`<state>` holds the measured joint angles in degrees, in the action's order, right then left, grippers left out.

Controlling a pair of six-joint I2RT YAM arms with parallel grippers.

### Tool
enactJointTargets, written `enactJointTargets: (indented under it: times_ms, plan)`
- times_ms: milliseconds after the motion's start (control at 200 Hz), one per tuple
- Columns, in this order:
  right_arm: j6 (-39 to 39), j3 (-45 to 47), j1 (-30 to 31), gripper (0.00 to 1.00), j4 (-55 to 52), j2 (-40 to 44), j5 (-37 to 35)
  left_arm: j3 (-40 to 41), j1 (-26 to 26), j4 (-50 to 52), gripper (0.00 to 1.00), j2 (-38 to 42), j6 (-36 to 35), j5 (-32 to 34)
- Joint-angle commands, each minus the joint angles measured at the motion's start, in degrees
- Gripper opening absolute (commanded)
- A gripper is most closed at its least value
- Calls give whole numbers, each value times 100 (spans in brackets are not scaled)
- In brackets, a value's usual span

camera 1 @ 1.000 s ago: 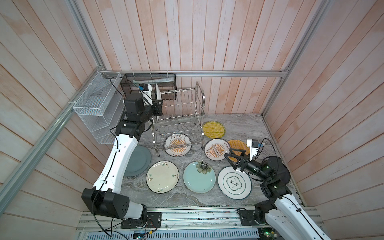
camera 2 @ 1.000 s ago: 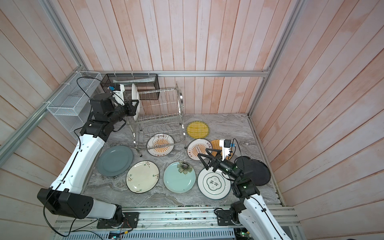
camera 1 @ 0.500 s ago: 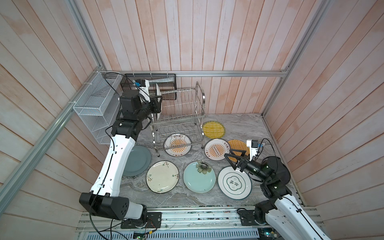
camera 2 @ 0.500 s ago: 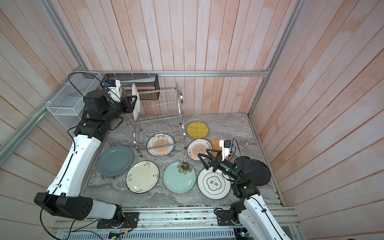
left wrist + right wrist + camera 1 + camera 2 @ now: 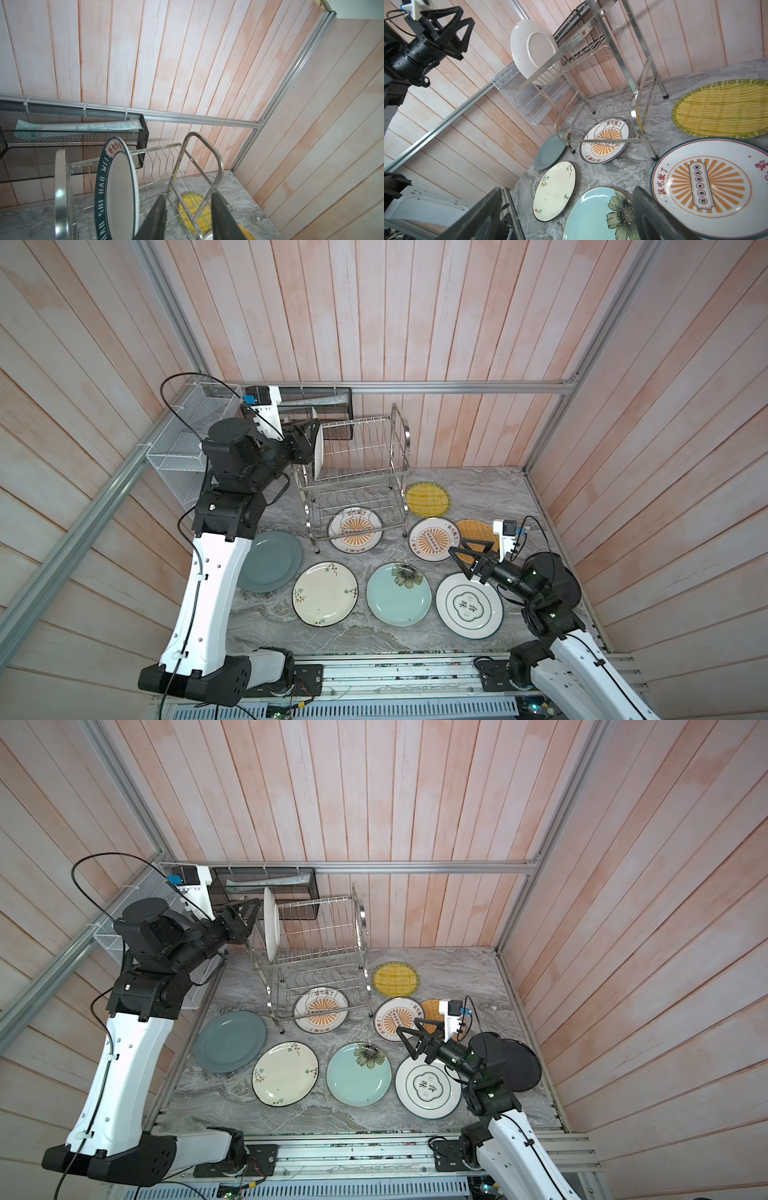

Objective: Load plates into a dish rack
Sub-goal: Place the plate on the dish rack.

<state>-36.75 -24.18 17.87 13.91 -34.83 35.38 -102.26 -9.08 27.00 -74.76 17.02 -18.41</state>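
Racked plate: a white plate with a dark lettered rim (image 5: 271, 923) stands on edge in the leftmost slot of the upper tier of the dish rack (image 5: 360, 915), at the far side of the tabletop (image 5: 478, 489).
Left jaws: spread with nothing between them. They sit just left of the racked plate, and the wrist view shows the rim beside them, not in them.
Right jaws: spread wide and empty, hanging over the right-hand plates near a sunburst plate (image 5: 434, 539) and a white lettered plate (image 5: 468, 605).
Left to load: nine plates lie flat, so the task looks barely begun.
Risk at the rack: the jaws are close to the rim. A sideways pull-back could clip it and tip the plate out of its slot or nudge the light rack.
Risk under the rack: another sunburst plate (image 5: 355, 529) lies partly beneath the lower tier between the feet. Reaching for it could strike a leg or the wires.
Risk at pickup: flat plates offer only a thin rim. A shallow pinch may slip or scrape neighbours, such as the overlapped orange woven plate (image 5: 478, 531).
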Motion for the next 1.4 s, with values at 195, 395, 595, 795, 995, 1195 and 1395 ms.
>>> enactJointTargets:
  times_ms: [195,395,595,795,995,1195,1395]
  plan:
    - [210,-354,31,98,-279,-82,-367,284,-28,-259,39,476,514,-995]
    - [322,-467,32,98,-479,-188,-660,842,-454,-643,39,765,785,-1529]
    - [353,-538,32,98,-577,-381,-979,1361,-1547,-749,39,791,587,-1473]
    - [431,-748,-13,98,-844,-639,-1452,1982,-2825,-626,39,567,-142,-625]
    - [394,-952,-404,98,-1193,-1147,-1734,3214,-3380,-1213,46,590,-651,-273]
    - [37,-763,-1189,98,-1273,-1798,-1482,4443,-3695,-1886,90,1093,-1215,424]
    - [92,-670,-1188,92,-929,-2691,-1608,5075,-3696,-2327,100,1227,-1395,614]
